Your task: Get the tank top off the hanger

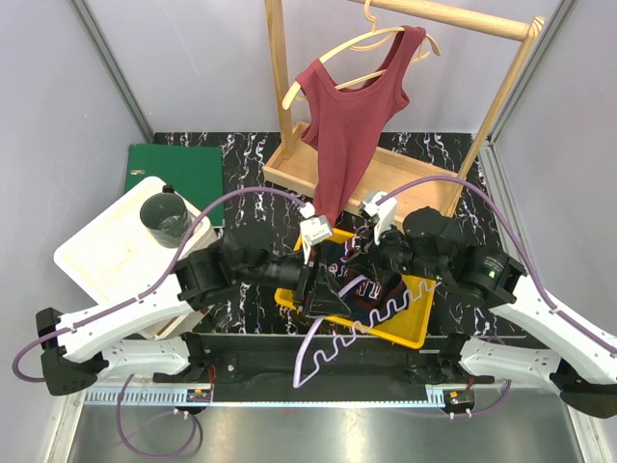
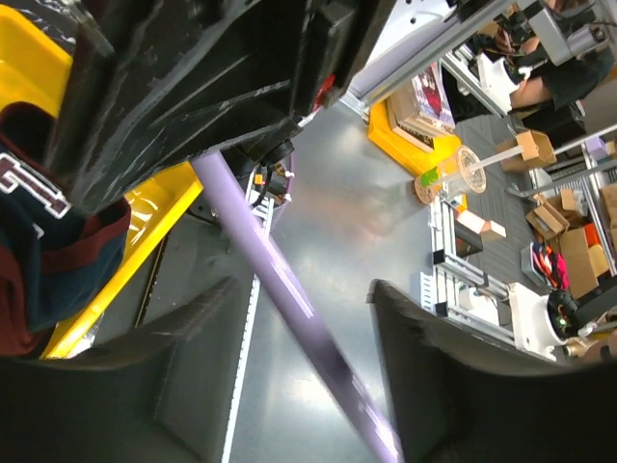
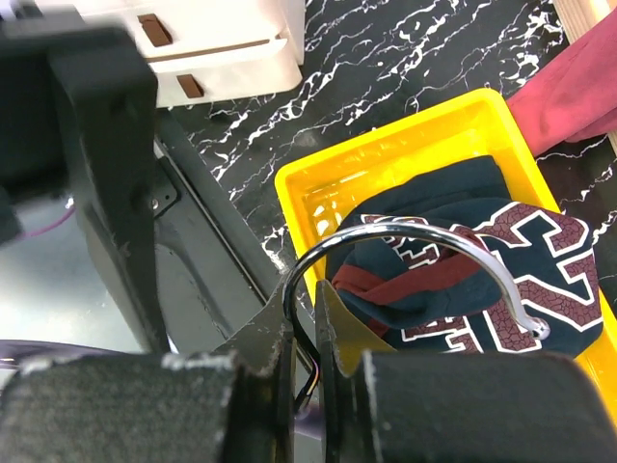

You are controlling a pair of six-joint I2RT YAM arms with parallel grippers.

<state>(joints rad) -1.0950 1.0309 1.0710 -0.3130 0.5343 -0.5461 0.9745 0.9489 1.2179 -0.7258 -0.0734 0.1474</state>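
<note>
Black marbled bench carries a wooden rack, and on it the red tank top hangs from a wooden hanger. Its long axis runs from the straps at the upper right down to the hem at the lower left, which ends just above the arms. Both hands are hard to make out from above, crowded over a yellow tray that holds a navy jersey. The left hand has its fingers apart, with an arm of a purple hanger passing between them. The right hand is pinched onto that hanger's chrome hook.
</note>
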